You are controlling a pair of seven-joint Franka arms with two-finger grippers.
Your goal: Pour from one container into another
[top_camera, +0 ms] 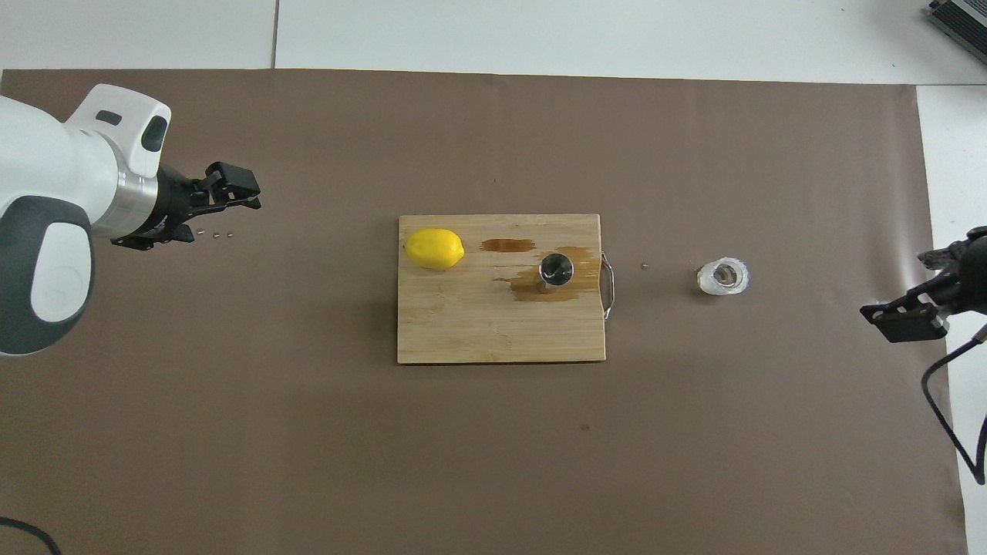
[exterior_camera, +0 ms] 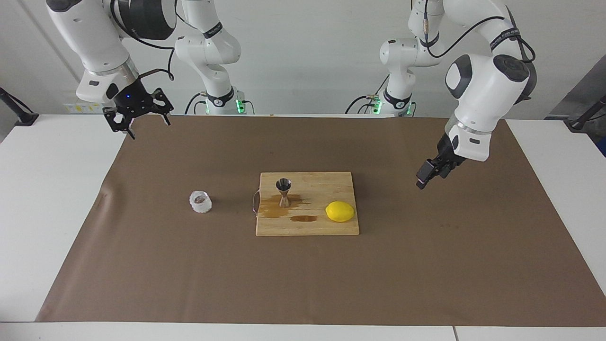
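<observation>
Both arms hang clear, the open left gripper (exterior_camera: 423, 179) and right gripper (exterior_camera: 140, 119) empty; jigger (exterior_camera: 284, 192) on wet cutting board (exterior_camera: 307, 226), knobbly cup (exterior_camera: 200, 201) nearby, well apart from each—pouring apparently done.

The clear cup (exterior_camera: 200, 201) (top_camera: 722, 277), squat with knobbly whitish walls, stood upright on the brown mat, well apart from both sets of jaws and nearer the right arm's, which hung empty above the mat's edge. The steel jigger (exterior_camera: 283, 192) (top_camera: 556, 270), hourglass-shaped with a dark round mouth up, stood upright on the wooden board in a brown wet patch, roughly midway between the two sets of jaws.
</observation>
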